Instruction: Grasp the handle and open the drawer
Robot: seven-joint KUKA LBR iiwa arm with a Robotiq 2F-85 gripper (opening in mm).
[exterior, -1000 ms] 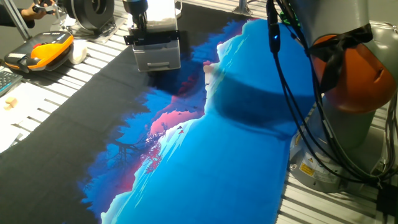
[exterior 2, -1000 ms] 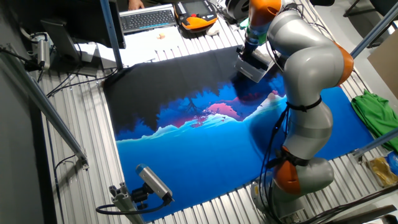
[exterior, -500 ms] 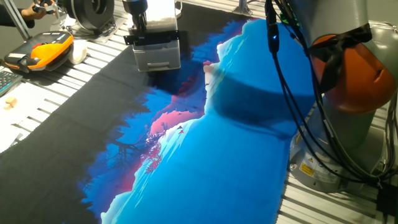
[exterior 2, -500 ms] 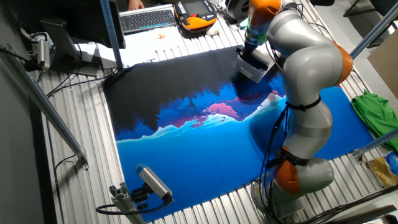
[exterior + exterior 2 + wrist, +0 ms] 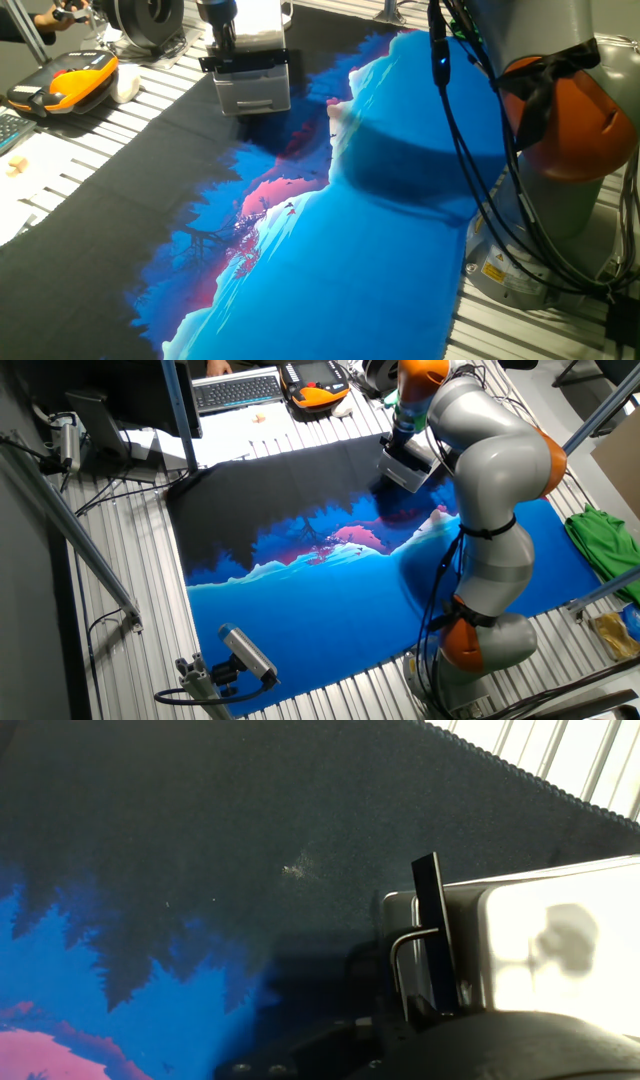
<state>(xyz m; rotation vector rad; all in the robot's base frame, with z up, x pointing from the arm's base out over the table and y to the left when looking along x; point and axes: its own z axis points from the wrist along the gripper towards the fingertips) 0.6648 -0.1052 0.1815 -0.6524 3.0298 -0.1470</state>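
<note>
- Arm point(image 5: 500, 470) reaches across the blue-and-black mat point(image 5: 330, 250) to its far end; wrist sits right over the small white cabinet point(image 5: 252, 85).
- Cabinet stands on the black part of the mat, near the slatted table point(image 5: 100, 130) edge; orange-and-black case point(image 5: 62, 82) lies well apart on the bare slats, not involved.
- Drawer point(image 5: 254, 95): grey front faces the camera in one fixed view, and looks pulled out a little.
- Handle point(image 5: 430, 935): it shows as a pale strip on the drawer's grey front, just beside the hand's own body.
- Gripper point(image 5: 228, 48): down at the top front of the cabinet, at the handle. Fingers not clearly visible in any view, so cannot tell whether they are spread or closed on the handle.
- Step, as a judgement: at the grasp, either settling on the handle or just about to pull. Drawer is already partly open.
- Next move calls for: a firm pinch on the handle, then a straight pull along the drawer's slide direction, towards the mat's middle, level, no lift.
- Risk: the light cabinet may drag along the mat instead of the drawer sliding out.
</note>
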